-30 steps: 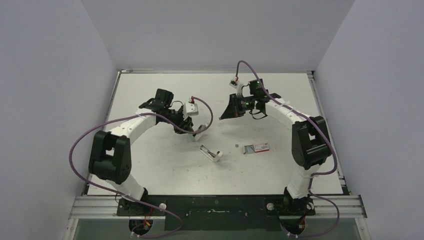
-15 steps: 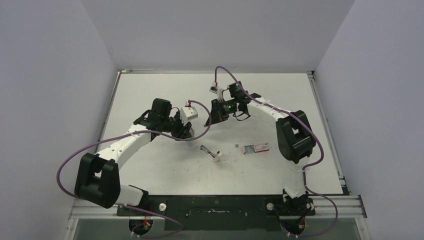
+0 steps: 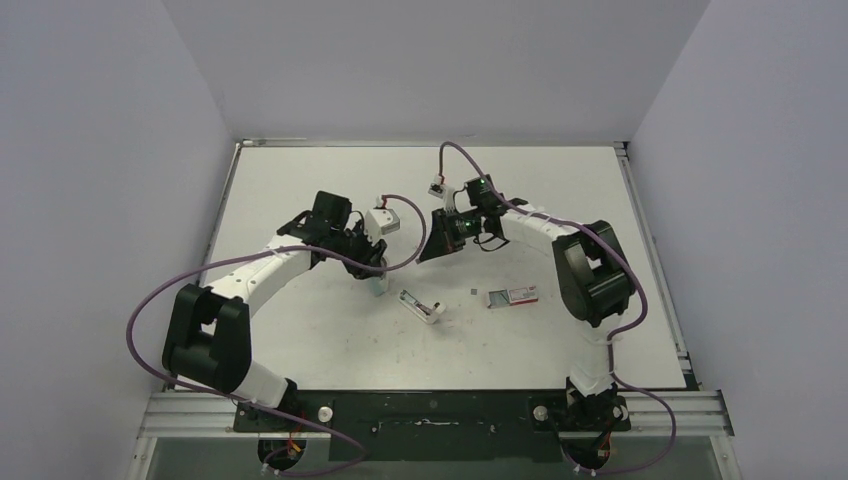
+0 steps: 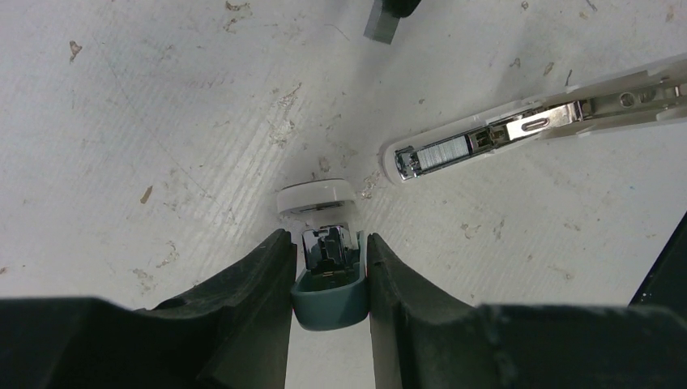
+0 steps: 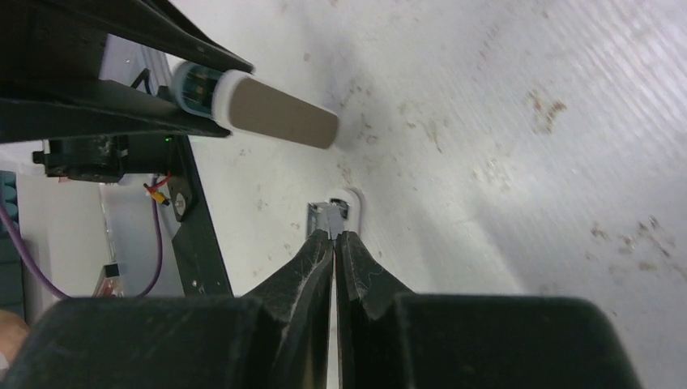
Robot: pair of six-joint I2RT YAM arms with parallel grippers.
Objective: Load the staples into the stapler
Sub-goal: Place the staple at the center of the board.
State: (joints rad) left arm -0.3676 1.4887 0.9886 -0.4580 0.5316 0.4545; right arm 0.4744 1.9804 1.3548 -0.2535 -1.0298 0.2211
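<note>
My left gripper is shut on a teal-and-white stapler body. It holds that body upright, white end close to the table. A long white stapler part lies flat beside it with its metal channel open. A silvery strip of staples sits in the channel's front end. My right gripper hangs shut just above that part's tip. I cannot tell whether anything thin is pinched in it. The held stapler body shows at upper left in the right wrist view.
A small flat red-and-white box lies right of the stapler part, with a tiny grey bit between them. Purple cables loop over both arms. Walls close in the table on three sides.
My left gripper has barely moved, still holding the stapler body. My right gripper has swung left and then dropped toward the flat stapler part.
</note>
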